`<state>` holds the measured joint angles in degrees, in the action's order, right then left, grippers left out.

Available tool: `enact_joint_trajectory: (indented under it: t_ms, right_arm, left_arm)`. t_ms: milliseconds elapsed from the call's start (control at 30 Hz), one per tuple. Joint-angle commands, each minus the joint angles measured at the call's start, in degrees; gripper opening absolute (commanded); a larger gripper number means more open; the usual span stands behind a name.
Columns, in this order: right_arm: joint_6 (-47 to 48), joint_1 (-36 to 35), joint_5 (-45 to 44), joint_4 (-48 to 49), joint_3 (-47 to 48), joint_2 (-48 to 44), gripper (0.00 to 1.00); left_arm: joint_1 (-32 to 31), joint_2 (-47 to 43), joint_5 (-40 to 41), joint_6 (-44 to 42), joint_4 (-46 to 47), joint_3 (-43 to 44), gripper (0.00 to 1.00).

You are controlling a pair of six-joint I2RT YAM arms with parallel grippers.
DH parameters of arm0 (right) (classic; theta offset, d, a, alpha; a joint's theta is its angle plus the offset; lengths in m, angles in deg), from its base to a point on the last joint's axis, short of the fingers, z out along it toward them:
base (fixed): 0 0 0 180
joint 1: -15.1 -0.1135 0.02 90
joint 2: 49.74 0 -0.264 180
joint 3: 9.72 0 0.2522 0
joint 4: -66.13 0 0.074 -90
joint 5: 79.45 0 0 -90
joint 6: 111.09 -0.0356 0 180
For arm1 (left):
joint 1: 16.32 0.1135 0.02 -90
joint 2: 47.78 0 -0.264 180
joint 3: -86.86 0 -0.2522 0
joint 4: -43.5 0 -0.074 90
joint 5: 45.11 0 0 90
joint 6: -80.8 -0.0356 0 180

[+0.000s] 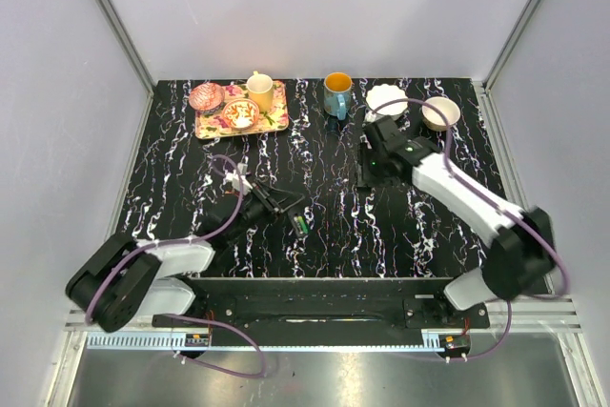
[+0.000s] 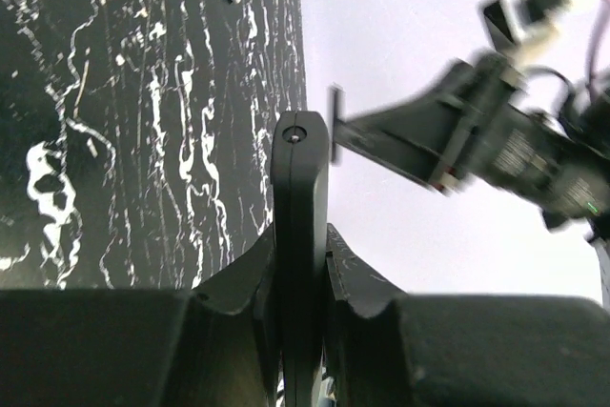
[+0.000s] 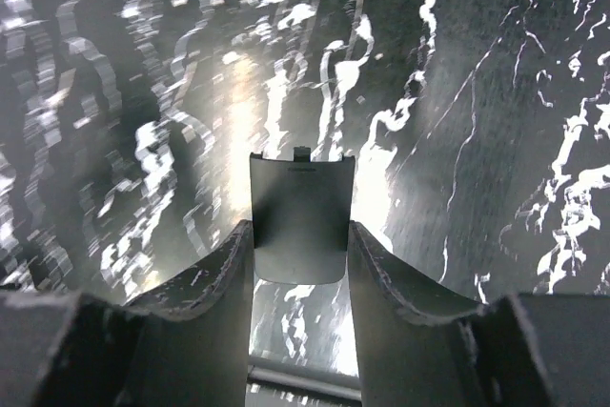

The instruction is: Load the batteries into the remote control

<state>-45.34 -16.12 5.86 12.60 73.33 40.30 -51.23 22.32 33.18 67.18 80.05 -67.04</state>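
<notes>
**A:** L side first. What's the L arm got?

**B:** Left pincer (image 1: 279,202) is clamped tight on the slim black plastic remote control (image 2: 300,178), which shows edge-on in the wrist cam. That's mid-left on the black, white-veined marble tabletop (image 1: 381,235).

**A:** Any batteries?

**B:** There are small green-tinted cylinders in the remote at that pincer's tip. Prob. batteries, but they're too small to be sure.

**A:** Back row, L to R?

**B:** Floral rectangular tray (image 1: 274,119) at back left. On it are a pink bowl (image 1: 206,97), a yellow cup (image 1: 259,92) and a small patterned bowl (image 1: 242,115). Then comes a blue mug w/ orange inside (image 1: 335,94), then a white dish (image 1: 386,97), then a cream bowl (image 1: 440,113) at far R.

**A:** And the R arm?

**B:** It reaches in front of the mug and dish, R of centre. Right pincer (image 3: 299,228) is closed on a flat dark grey plastic battery cover (image 3: 301,193), w/ one finger against each long edge. The cover sits low over the tabletop, well apart from the remote. Can't tell if it touches the surface.
</notes>
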Motion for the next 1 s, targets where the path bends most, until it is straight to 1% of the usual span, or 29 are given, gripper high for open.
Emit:
enact_joint_trajectory:
  t_ms: [0, 67, 100, 167, 200, 233, 300, 433, 567, 733, 967]
  right_arm:
    - [1.2, -3.8, 4.0, -10.6, 2.7, -12.1, 0.0]
    - [2.1, -6.2, 4.5, -15.8, 5.1, -14.0, 0.0]
    - [2.8, -7.3, 4.5, -17.6, 6.0, -14.2, 0.0]
    - [3.1, -9.5, 4.5, -22.0, 8.7, -14.2, 0.0]
    - [3.2, -12.0, 4.5, -23.1, 9.7, -14.0, 0.0]
    - [3.2, -13.2, 4.5, -24.3, 10.6, -13.5, 0.0]
    - [3.1, -15.9, 4.5, -26.2, 13.2, -12.3, 0.0]
    - [3.3, -18.1, 4.3, -26.8, 14.9, -9.6, 0.0]
    - [2.7, -19.5, 4.6, -23.3, 13.9, -7.4, 0.0]
    - [1.9, -20.8, 4.2, -20.1, 13.7, -5.9, 0.0]
    - [2.5, -21.5, 2.9, -20.9, 16.7, -1.4, 0.0]
  left_arm:
    - [0.3, 7.9, -0.8, 3.2, 17.8, 4.0, 0.0]
    - [0.3, 12.0, -0.5, 5.4, 24.4, 4.4, 0.0]
    - [0.3, 16.3, -0.7, 6.5, 29.9, 4.8, 0.0]
    - [0.1, 20.8, -1.7, 9.7, 34.7, 6.8, 0.0]
    - [-0.3, 24.3, -1.9, 10.7, 37.7, 7.5, 0.0]
    - [-0.6, 25.6, -1.9, 12.0, 38.5, 8.0, 0.0]
    - [-1.6, 27.3, -1.2, 12.1, 38.7, 9.1, 0.0]
    - [-2.8, 26.8, -0.9, 10.7, 35.7, 10.6, 0.0]
    - [-3.5, 26.2, -0.8, 9.4, 33.9, 11.7, 0.0]
    - [-4.7, 26.8, -0.1, 7.3, 35.6, 12.4, 0.0]
    - [-5.6, 29.6, 1.3, 8.6, 39.7, 13.6, 0.0]
